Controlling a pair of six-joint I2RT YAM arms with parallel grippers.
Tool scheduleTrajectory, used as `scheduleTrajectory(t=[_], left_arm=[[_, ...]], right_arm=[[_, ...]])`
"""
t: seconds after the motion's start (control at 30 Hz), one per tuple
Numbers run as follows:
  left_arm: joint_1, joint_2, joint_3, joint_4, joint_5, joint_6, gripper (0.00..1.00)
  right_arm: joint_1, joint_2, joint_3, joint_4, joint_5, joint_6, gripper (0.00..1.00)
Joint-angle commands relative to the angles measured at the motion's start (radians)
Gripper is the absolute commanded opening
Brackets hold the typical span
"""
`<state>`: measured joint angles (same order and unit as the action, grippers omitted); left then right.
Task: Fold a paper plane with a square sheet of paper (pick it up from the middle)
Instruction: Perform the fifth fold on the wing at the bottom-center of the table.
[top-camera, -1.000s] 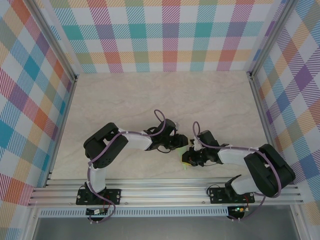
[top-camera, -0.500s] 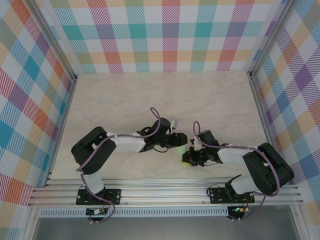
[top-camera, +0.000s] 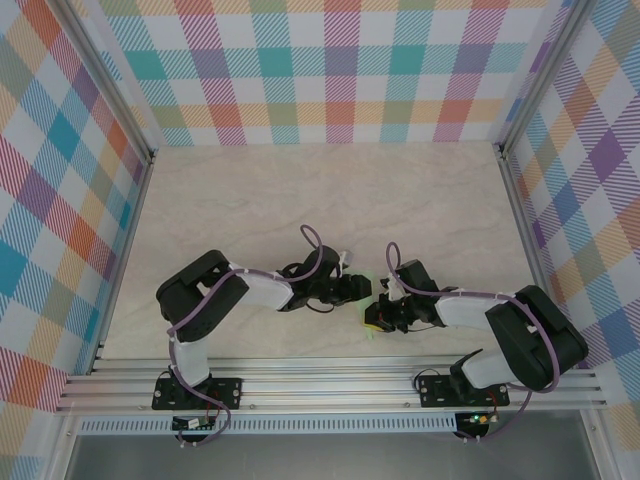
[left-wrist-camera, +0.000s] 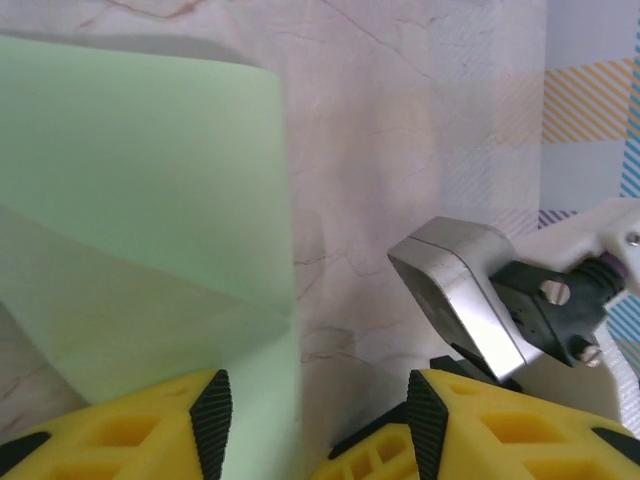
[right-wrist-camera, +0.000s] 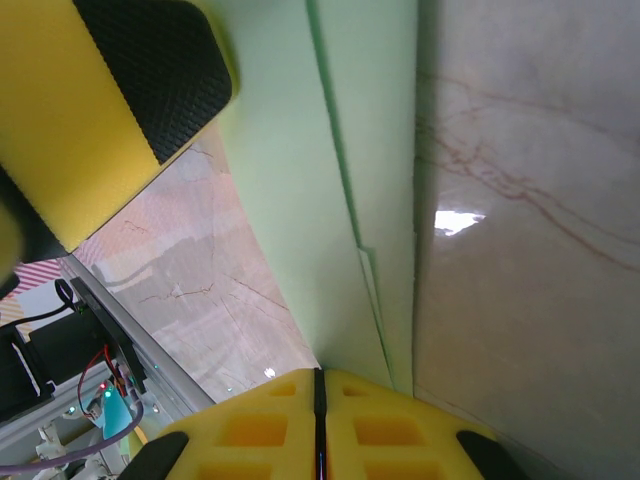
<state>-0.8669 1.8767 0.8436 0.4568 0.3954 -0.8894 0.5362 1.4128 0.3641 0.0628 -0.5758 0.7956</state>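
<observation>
Paper (left-wrist-camera: 140, 180) here is pale green and already has a fold in it. From the left wrist view you can see one flap lying over another layer with a slanted crease. So it's not a flat square any more, and it's already narrow and tapering like a dart. It sits on the marble-look table (left-wrist-camera: 400, 120), near the front edge, right between the two arms.

Right gripper (right-wrist-camera: 320, 400) is squeezed fully together. The long layered edge of the paper runs straight into the seam between its fingers, so I read that as a pinch on the sheet. My guess at why: it's the anchor, clamping the layers so they don't slide while the other arm works.

Left gripper (left-wrist-camera: 320, 430) is roughly half open with nothing in its grasp. The paper's side edge reaches into the gap, closer to one pad (left-wrist-camera: 212, 420) than the other. From the right wrist view, that arm's pad (right-wrist-camera: 160, 75) hangs just beside the sheet, above the layered edge. Whether it's touching, I can't tell. I'd say it's lined up like that either to catch the free flap or to press a crease down.

It's thin stuff, so a lopsided pull against that pinch could skew the crease or rip the sheet.
</observation>
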Motion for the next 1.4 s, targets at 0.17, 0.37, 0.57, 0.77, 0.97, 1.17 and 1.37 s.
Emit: scheduleTrajectory(t=[0.17, 0.37, 0.57, 0.77, 0.97, 1.17, 1.37], left_arm=[[0.051, 0.069, -0.009, 0.021, -0.096, 0.002, 0.49], [0.101, 0.079, 0.018, 0.015, -0.07, 0.034, 0.49], [0.149, 0.106, 0.051, 0.002, -0.035, 0.071, 0.49], [0.177, 0.119, 0.074, -0.003, -0.002, 0.082, 0.5], [0.19, 0.104, 0.085, -0.012, 0.013, 0.103, 0.51], [0.204, 0.104, 0.126, -0.08, -0.003, 0.132, 0.52], [0.207, 0.132, 0.175, -0.182, -0.067, 0.153, 0.52]], right_arm=[[0.02, 0.066, -0.036, -0.064, 0.061, -0.065, 0.09], [0.019, 0.071, -0.04, -0.07, 0.053, -0.08, 0.08], [0.02, 0.074, -0.036, -0.073, 0.046, -0.09, 0.08], [0.019, 0.071, -0.026, -0.076, 0.042, -0.093, 0.09], [0.019, 0.068, -0.013, -0.085, 0.045, -0.096, 0.09], [0.019, 0.064, -0.004, -0.096, 0.045, -0.096, 0.09], [0.019, 0.044, -0.001, -0.104, 0.047, -0.095, 0.09]])
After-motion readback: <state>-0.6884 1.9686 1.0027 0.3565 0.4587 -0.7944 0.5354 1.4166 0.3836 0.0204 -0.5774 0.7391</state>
